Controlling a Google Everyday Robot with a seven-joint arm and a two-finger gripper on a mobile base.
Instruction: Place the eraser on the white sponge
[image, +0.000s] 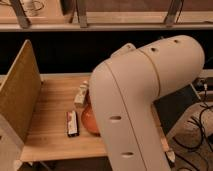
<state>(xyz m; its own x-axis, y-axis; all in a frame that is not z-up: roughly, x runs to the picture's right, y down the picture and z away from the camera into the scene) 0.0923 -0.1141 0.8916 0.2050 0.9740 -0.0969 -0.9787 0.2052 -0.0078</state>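
Observation:
The eraser (72, 123), a flat black block with a whitish face and a reddish strip, lies on the wooden table (50, 107) just left of the orange bowl (89, 120). A cream-white upright block (81, 94) stands behind the bowl. The white sponge is hidden or out of view. My large white arm (145, 95) fills the middle and right of the view and covers most of the bowl. My gripper is not in view; the arm hides that side.
A tall cork-brown board (19, 95) stands along the table's left side. A shelf with metal posts (80, 20) runs across the back. Black cables (200, 125) lie on the floor at the right.

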